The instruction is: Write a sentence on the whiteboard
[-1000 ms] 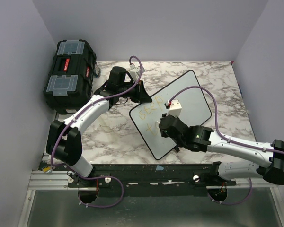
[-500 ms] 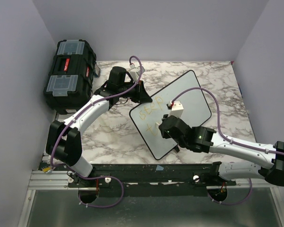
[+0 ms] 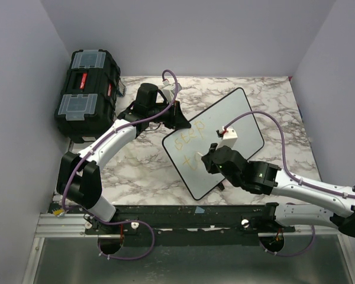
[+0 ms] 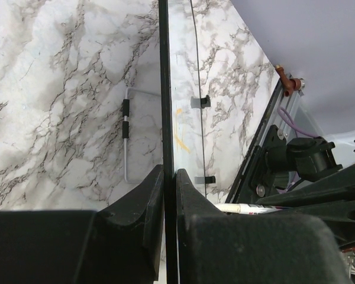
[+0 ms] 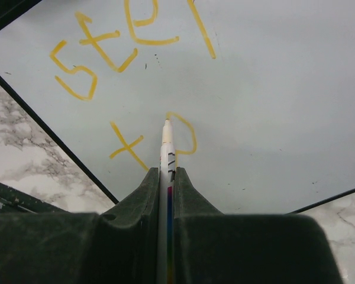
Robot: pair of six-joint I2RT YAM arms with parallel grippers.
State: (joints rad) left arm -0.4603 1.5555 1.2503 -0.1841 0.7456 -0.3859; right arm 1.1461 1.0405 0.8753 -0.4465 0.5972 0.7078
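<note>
right gripper (image 5: 167, 174) pinched the marker (image 5: 167, 145), tip straight ahead on the whiteboard (image 5: 272, 89) at line two of the sentence (image 5: 157, 41), blank space off to its right. left gripper (image 4: 168, 177) clamped the board's edge.

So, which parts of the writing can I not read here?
- Top view: the right gripper covers part of the sentence; the rest is readable.
- Right wrist view: the top edge cuts off the first line.
- Left wrist view: the whiteboard is edge-on; only yellow traces show.
</note>
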